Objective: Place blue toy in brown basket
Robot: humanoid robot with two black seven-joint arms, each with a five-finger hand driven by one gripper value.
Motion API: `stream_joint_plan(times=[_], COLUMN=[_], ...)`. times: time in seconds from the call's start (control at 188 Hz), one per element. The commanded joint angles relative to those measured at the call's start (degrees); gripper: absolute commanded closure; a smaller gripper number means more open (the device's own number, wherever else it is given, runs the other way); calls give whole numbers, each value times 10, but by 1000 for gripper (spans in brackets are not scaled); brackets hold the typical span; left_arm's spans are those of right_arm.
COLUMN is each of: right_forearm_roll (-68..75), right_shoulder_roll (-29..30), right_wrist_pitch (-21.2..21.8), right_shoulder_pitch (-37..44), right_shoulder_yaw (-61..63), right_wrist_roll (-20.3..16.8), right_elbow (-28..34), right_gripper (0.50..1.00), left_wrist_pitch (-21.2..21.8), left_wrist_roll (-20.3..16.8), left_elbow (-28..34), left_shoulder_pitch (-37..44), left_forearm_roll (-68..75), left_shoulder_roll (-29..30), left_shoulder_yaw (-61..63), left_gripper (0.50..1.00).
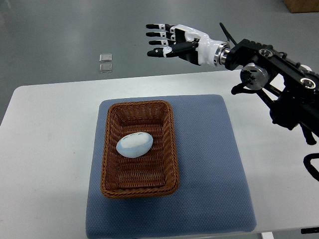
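Toy: blue toy (pixel 134 144) lying inside the brown basket (pixel 111 144), long axis running left-right, slightly tilted
Basket: left part of the blue mat (pixel 209 159) on the table (pixel 45 139)
Hand: right hand (pixel 169 42) raised at the far side, fingers (pixel 155 34) spread wide, holding nothing
Relation: toy lies below and left of the fingers, well apart
Call: looks placed

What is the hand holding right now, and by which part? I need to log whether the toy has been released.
Nothing. The right hand is open and empty; the blue toy lies in the brown basket.
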Motion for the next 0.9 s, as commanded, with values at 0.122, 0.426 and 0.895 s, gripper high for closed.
stream_joint_plan(times=[0.122,0.426,0.895], right_forearm_roll=[123,238,239], right_shoulder_roll=[65,79,104], right_wrist_pitch=[-3,5,28], right_shoulder_pitch=[-83,-105,-127], right_shoulder_yaw=[140,176,174], right_wrist_roll=[46,90,105], right_elbow=[-70,-188,-191], right_gripper=[597,595,595], left_wrist_pitch=[0,0,0], left_wrist_roll=[0,0,0], left_elbow=[0,-1,1], left_shoulder_pitch=[0,0,0], left_forearm_roll=[0,1,0], left_shoulder_roll=[0,0,0], left_shoulder_yaw=[0,0,0], left_gripper=[500,500,500])
